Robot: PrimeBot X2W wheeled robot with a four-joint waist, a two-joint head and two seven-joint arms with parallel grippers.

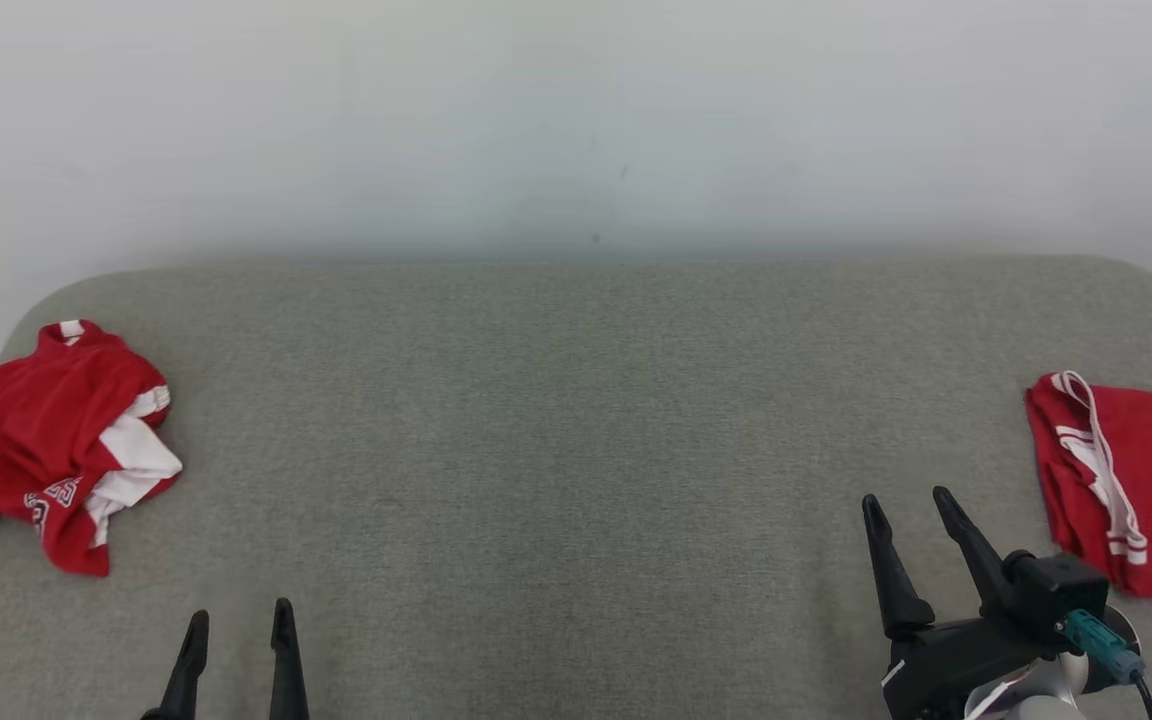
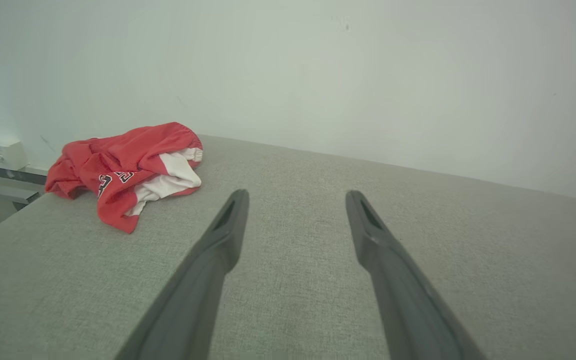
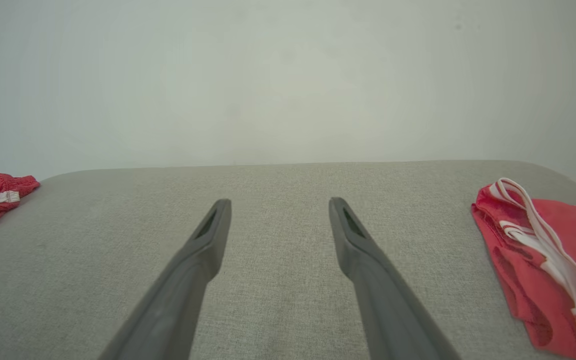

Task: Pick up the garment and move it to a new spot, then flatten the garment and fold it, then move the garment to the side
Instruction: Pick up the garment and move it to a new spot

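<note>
Red left garment (image 1: 36,440) with white panels, red right garment (image 1: 1151,470) with white stripes, grey surface (image 1: 576,450)

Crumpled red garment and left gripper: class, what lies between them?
Just bare grey padded surface lies between the crumpled red garment and the open left gripper; the left wrist view shows it.

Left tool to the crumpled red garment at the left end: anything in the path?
Nothing visible. Bare grey surface lies between the open left tool and the crumpled red garment. The other red garment sits at the far right end, near the right tool.
</note>
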